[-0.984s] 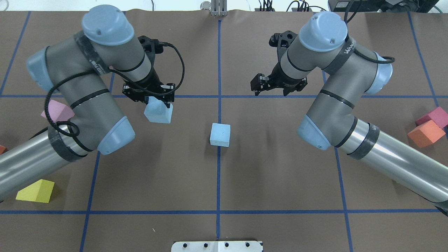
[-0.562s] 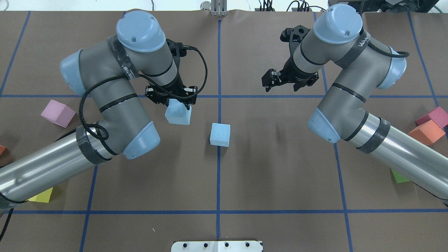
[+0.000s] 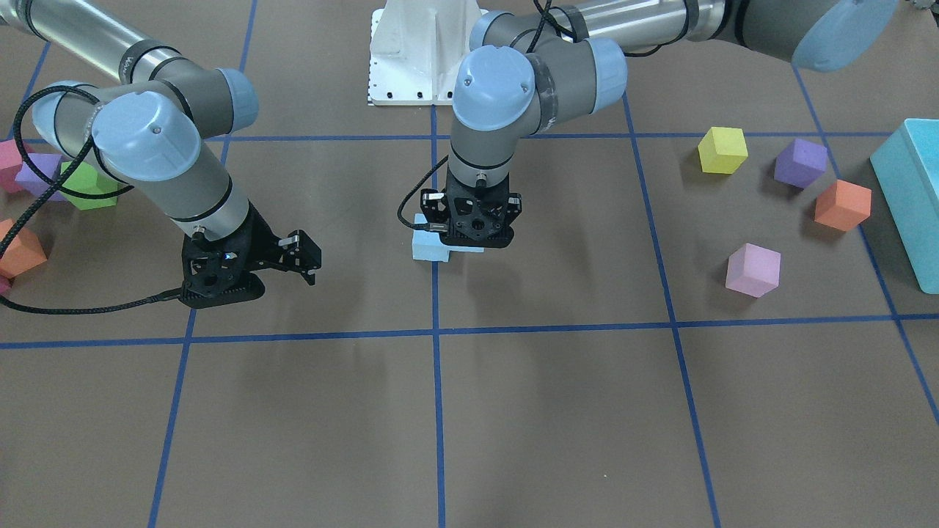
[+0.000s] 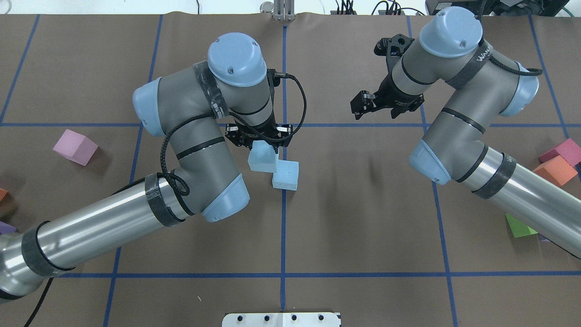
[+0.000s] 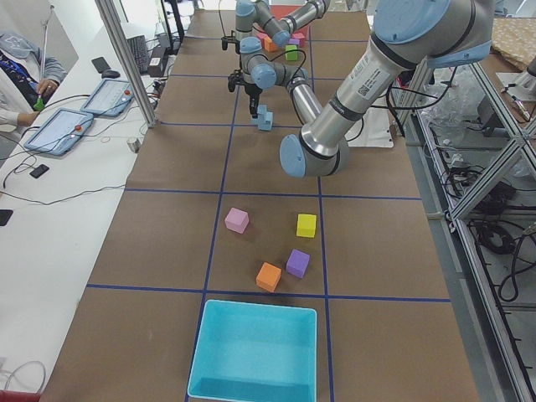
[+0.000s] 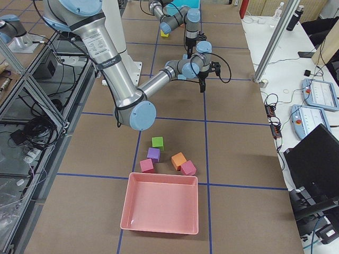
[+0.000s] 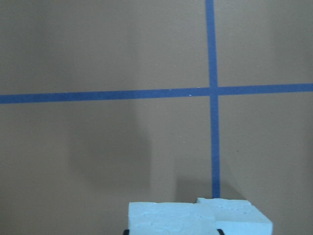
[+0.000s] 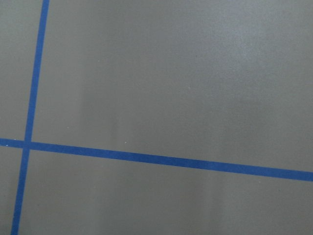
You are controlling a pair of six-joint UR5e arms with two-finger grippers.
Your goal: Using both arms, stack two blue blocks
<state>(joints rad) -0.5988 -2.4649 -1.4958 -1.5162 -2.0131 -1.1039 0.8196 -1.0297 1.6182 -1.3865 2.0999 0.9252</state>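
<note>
Held blue block (image 4: 262,160): pale matte foam cube with pitted faces, clenched in the left claw (image 4: 263,145). It is carried just beside the resting blue block (image 4: 286,175), not yet squared over it.

Resting blue block: same make, flat on the table (image 4: 363,227).

Right claw (image 4: 380,110): spread, empty, well apart from the resting blue block.

Risk: if released off-centre, the light cube could be tipped off, or the lower cube nudged.

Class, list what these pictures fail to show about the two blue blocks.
Front-facing view: the left gripper covers most of the blue blocks; whether they touch is hidden.
Left wrist view: the bottom edge cuts off the held block and the resting block.
Side views: blocks too small to judge contact.
</note>
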